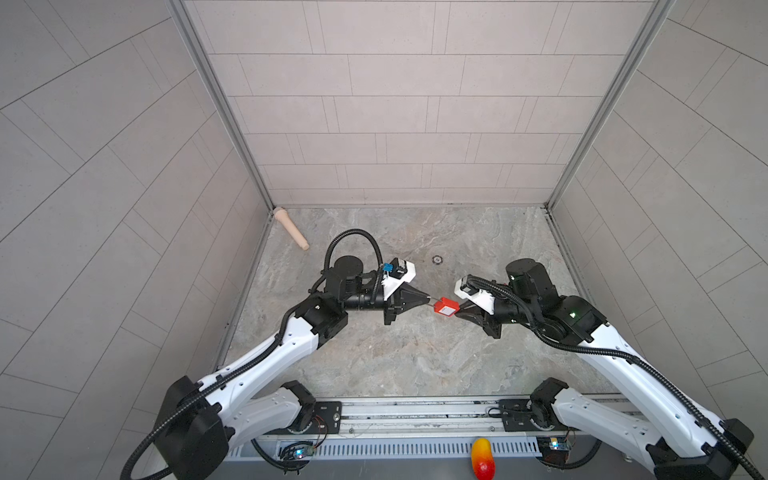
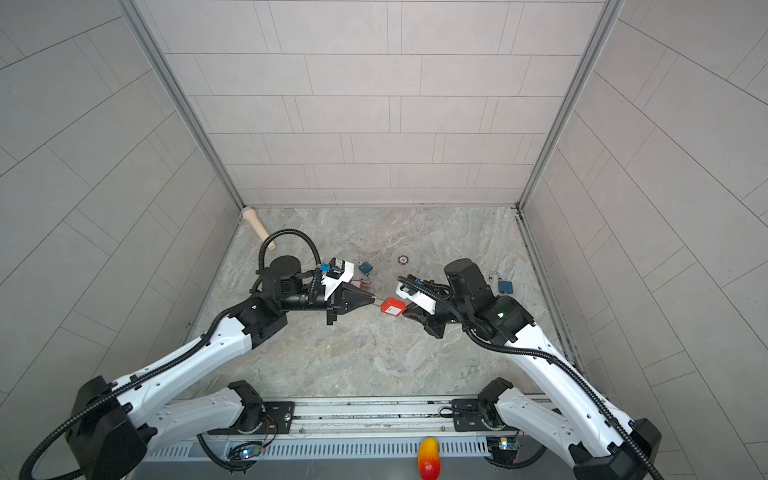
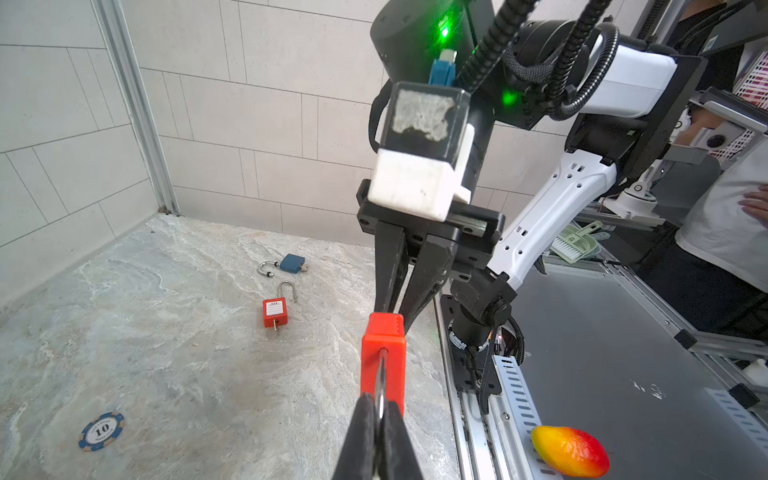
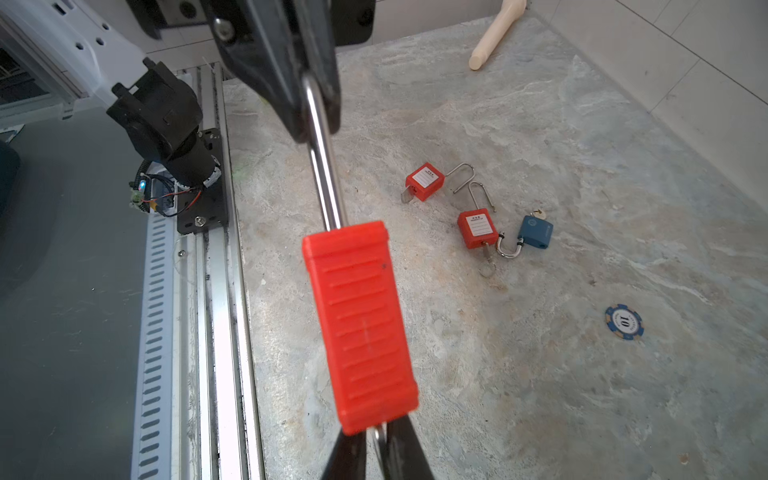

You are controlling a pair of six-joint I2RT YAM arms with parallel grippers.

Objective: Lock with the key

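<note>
While clamping the steel shackle [image 4: 326, 178] in the fully closed left claw [image 1: 428, 298], holds the red padlock [image 1: 446, 306] in the air above the middle of the surface [image 1: 395, 357]. Pinches the key [image 4: 378, 438] at the body's opposite end with the right claw [image 1: 458, 311], squeezed tight around it. Elsewhere on the surface: other padlocks [image 4: 478, 228] lying unlatched, a little nearer the far edge than the held one, and a wooden peg [image 1: 291, 229] in the far left corner.

Over the marble tabletop [image 2: 374, 357], the left claw [image 2: 373, 297] pinches the shackle of a red padlock [image 2: 393, 307]. The right claw [image 2: 406, 310] is closed at its opposite end. One blue padlock [image 2: 365, 268] lies behind the left claw and another blue lock [image 2: 504, 286] beside the right arm, with a poker chip [image 2: 403, 259] between them.
</note>
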